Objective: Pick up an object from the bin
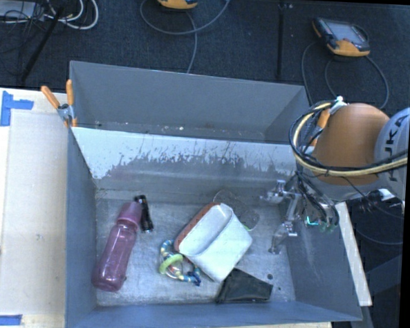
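Here, your hand (279, 220) is hanging wide and empty by the right wall of the bin (193, 135); the white padded pouch (221, 245) is lying just beside it, toward the view's left, long axis running diagonally.

I see the grey bin (194, 117). Lying on its floor: pink bottle (115, 250) at left, small black tube (144, 214) just beside its cap, white pouch (219, 244) mid-floor, colourful toy (174, 265) touching it, black cloth (246, 288) near the front.
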`<act>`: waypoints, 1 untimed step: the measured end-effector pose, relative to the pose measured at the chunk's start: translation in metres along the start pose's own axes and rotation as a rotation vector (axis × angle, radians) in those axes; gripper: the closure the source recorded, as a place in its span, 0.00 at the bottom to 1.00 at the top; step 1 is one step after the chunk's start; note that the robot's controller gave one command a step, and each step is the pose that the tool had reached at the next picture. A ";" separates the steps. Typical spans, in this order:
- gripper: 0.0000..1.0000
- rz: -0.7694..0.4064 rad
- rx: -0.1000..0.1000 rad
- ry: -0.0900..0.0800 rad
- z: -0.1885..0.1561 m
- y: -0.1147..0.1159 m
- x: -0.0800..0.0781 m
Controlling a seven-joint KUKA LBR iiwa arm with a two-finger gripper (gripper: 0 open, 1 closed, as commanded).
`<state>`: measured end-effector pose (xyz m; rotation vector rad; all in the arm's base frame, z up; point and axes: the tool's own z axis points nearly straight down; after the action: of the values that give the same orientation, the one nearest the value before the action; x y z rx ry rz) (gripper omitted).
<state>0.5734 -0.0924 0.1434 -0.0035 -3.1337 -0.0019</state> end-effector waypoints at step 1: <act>0.00 -0.002 0.001 -0.007 -0.004 0.000 -0.002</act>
<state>0.5752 -0.0923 0.1475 -0.0005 -3.1405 -0.0004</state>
